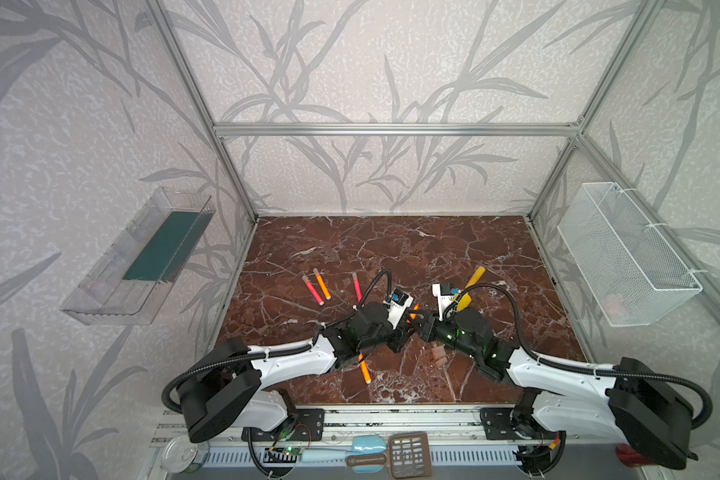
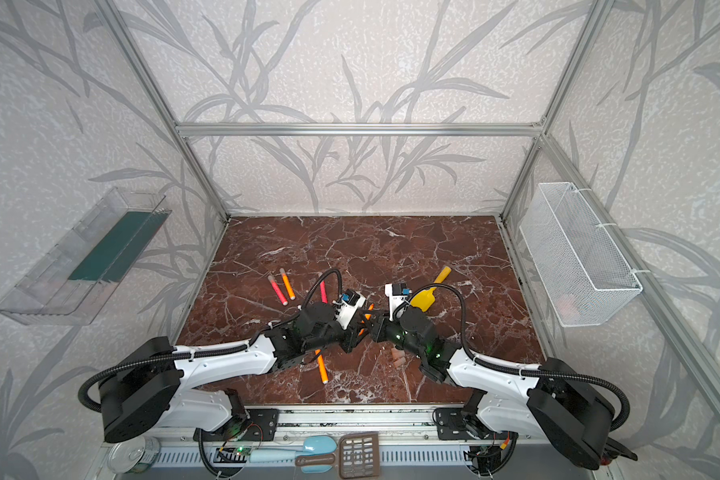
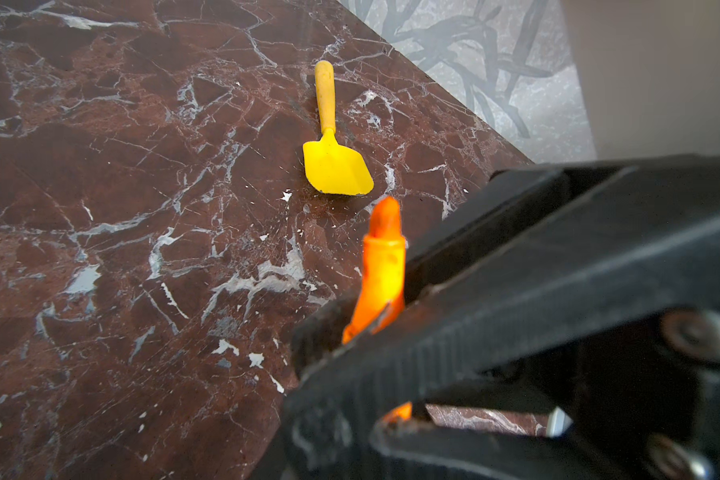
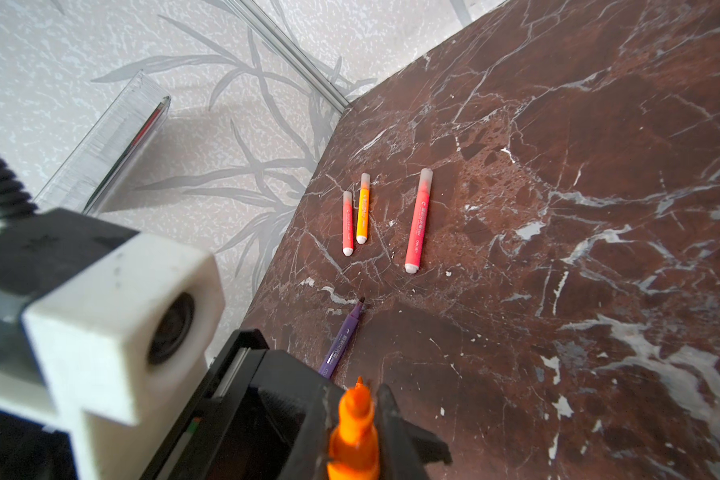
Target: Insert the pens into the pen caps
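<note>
Both grippers meet at mid-table around one uncapped orange pen [image 1: 413,312] [image 4: 356,419]. My right gripper [image 4: 356,415] [image 1: 422,328] is shut on it just behind the bare tip. My left gripper [image 3: 391,415] [image 1: 406,332] is closed on the same pen [image 3: 383,266], with its end sticking well out of the jaws. Two red-pink pens [image 1: 312,290] [image 1: 356,286] and an orange one [image 1: 321,284] lie capped at the far left. Another orange pen [image 1: 365,370] lies under my left arm. A purple pen [image 4: 341,338] lies uncapped. Loose pen caps [image 1: 438,353] sit under my right arm.
A yellow spatula [image 1: 470,284] [image 3: 333,166] lies right of centre behind the right gripper. A clear bin [image 1: 142,257] hangs on the left wall and a wire basket [image 1: 624,253] on the right wall. Kitchen utensils [image 1: 408,455] and a tin can [image 1: 179,455] rest on the front rail.
</note>
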Tool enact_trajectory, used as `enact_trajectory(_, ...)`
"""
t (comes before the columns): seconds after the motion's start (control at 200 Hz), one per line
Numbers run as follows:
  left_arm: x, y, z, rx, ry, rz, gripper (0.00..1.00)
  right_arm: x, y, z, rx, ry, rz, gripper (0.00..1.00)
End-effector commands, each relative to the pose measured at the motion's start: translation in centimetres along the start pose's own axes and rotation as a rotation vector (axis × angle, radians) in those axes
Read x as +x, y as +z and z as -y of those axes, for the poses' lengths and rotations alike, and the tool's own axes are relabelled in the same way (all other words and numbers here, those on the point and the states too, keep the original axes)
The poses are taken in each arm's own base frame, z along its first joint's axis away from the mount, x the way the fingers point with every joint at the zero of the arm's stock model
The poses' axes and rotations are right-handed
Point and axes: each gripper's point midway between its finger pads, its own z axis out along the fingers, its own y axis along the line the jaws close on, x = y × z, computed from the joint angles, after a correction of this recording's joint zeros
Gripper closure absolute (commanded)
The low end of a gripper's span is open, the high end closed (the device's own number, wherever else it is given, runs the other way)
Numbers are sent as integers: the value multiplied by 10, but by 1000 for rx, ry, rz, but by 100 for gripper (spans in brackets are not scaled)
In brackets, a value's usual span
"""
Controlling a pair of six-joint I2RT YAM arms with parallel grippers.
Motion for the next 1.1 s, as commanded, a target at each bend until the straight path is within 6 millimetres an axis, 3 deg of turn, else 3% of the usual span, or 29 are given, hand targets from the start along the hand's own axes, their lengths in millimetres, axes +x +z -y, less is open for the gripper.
enact_trajectory(0.0, 0, 1, 0, 0, 17, 21, 68, -9, -3, -10, -27, -25, 38, 100)
enact_trajectory(0.305, 7, -2, -3, -6, 10, 19, 74, -10, -2, -8, -12, -27, 42, 100)
enact_trajectory(0.435, 5, -4, -4, -9, 8, 37, 92, -5, 2, -6, -11, -25, 26, 100)
enact_trajectory(0.47, 4, -5, -5, -19, 3, 46, 100, -4, 3, -6, -13, -24, 21, 94)
enact_trajectory(0.565, 1, -10, -19, -105, -19, 52, 100, -5, 5, -7, -4, -32, 12, 72)
enact_trajectory(0.7, 3, -27, -64, -355, -91, 63, 100, -3, 0, 9, 82, -80, 0, 48)
enact_trajectory(0.85, 29, -56, -94, -520, -159, 34, 100, 5, -15, 34, 210, -114, -34, 40)
enact_trajectory(0.995, 21, -82, -99, -570, -183, 80, 100, 20, -36, 52, 285, -111, -72, 40)
enact_trajectory(1.095, 22, -81, -86, -471, -204, 123, 100, 37, -55, 65, 341, -110, -111, 41)
